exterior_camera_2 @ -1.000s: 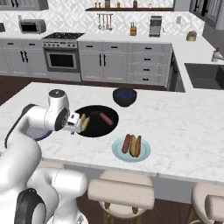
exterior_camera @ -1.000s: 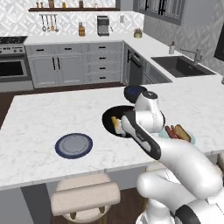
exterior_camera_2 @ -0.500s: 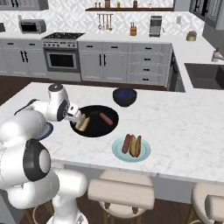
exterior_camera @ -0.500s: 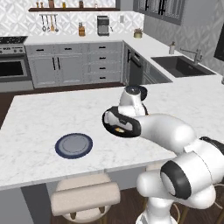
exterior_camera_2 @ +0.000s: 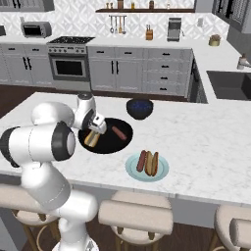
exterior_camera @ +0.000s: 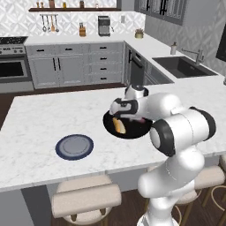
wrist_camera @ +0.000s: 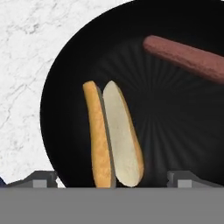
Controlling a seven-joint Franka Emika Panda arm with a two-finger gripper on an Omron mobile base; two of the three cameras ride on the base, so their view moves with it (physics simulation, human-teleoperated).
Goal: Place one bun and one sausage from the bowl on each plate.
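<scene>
Gripper (wrist_camera: 111, 177) hangs right over the black bowl (wrist_camera: 65, 78), jaws spread wide and gripping nothing, 1 fingertip (wrist_camera: 41, 178) on each side of the bun (wrist_camera: 113, 135). That split bun lies toward 7 o'clock in the bowl, with 1 sausage (wrist_camera: 186, 57) up near 1 o'clock, well apart from it. From the right base view, the teal plate (exterior_camera_2: 132, 169) at the bowl's 4 o'clock already carries 1 bun and 1 sausage. The navy plate (exterior_camera: 74, 147) lies bare on the marble counter (exterior_camera: 39, 119), at the bowl's 8 o'clock in the left base view.
</scene>
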